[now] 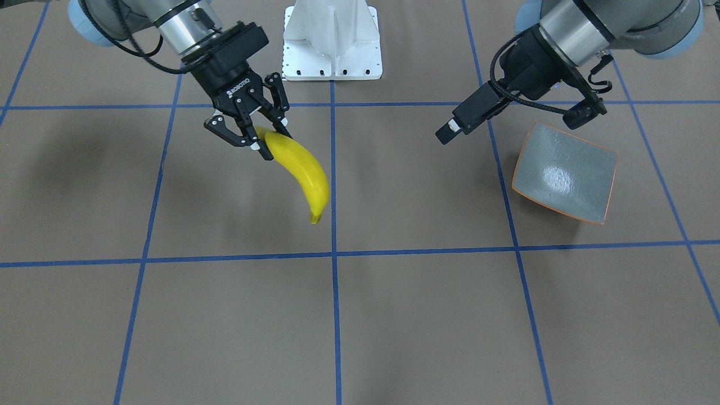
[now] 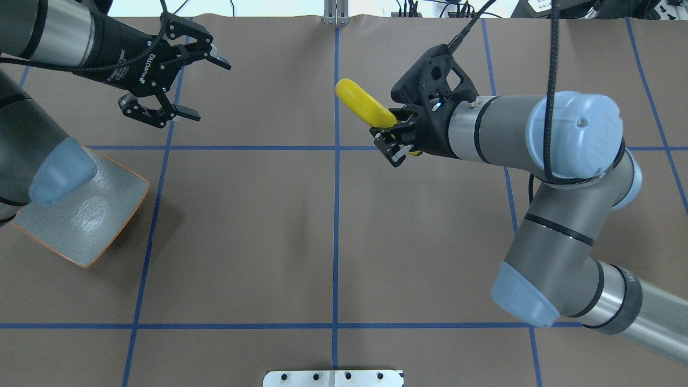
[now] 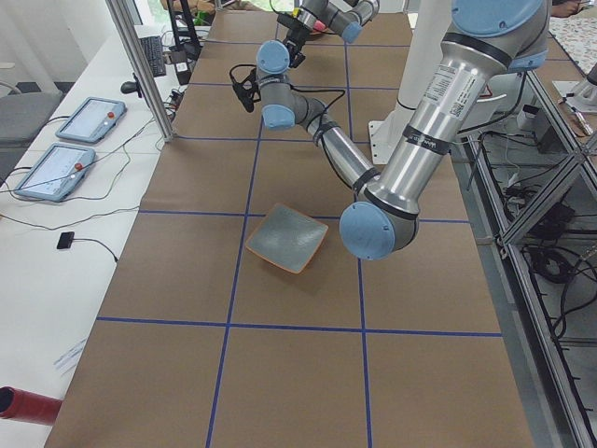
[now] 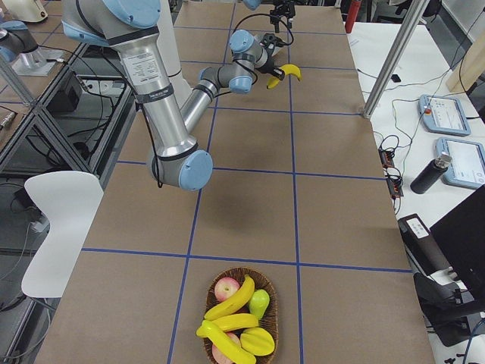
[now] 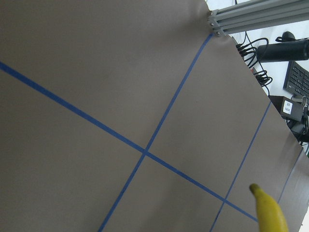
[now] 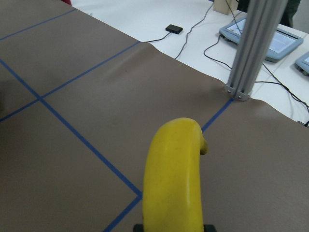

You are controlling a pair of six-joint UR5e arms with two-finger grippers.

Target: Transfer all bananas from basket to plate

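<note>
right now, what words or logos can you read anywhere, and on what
"ROBOTIQ": white letters on the black two-finger right gripper holding the glossy yellow banana.
Black left gripper, open: white print, too blurred to read.
Silver left-arm tube: print too small to read.

Left claw (image 2: 209, 88) spread wide; right claw (image 1: 271, 143) seemingly clamped on banana (image 1: 304, 174).

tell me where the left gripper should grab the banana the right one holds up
Take the banana on its free half, short of the dark tip, jaws across its narrow width. The right gripper pinches only one end, so the rest hangs clear and angles toward the open left gripper, which could probably come straight in from its own side.
</note>
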